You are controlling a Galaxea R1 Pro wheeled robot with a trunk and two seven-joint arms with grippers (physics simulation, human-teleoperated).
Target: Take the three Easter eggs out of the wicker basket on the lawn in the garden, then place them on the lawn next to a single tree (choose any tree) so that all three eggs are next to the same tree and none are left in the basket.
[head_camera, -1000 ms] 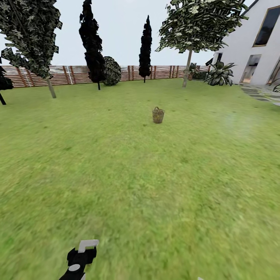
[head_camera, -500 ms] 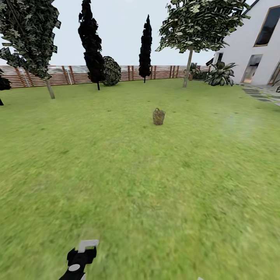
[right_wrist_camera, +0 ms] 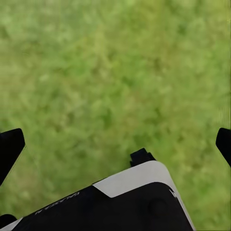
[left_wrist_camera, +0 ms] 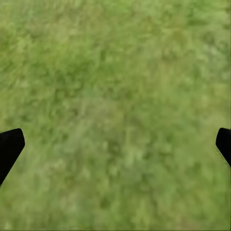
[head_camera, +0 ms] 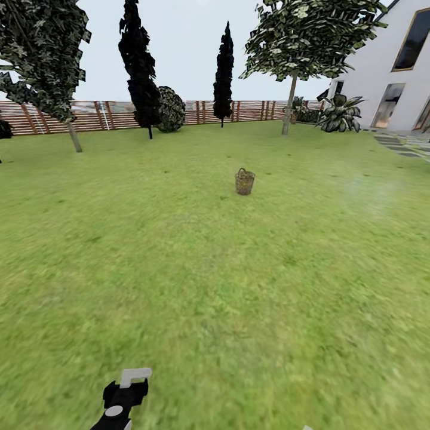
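Note:
The wicker basket stands upright on the lawn, far ahead and a little right of centre. It is too small in the picture to show its inside, so the Easter eggs are hidden. One tree with a pale trunk stands at the back right near the fence, and another tree at the back left. My left gripper is open over bare grass, fingertips wide apart. My right gripper is open too, holding nothing. The left arm's end shows at the bottom of the head view.
Two narrow dark cypress-like trees and a round shrub stand before the brown slat fence. A white house with paving stones is at the right. A dark part of my own body shows under the right gripper.
The whole head view has crept forward: the basket sits slightly lower and nearer in the picture, and the left tree has slid outward. Both grippers hold the same pose.

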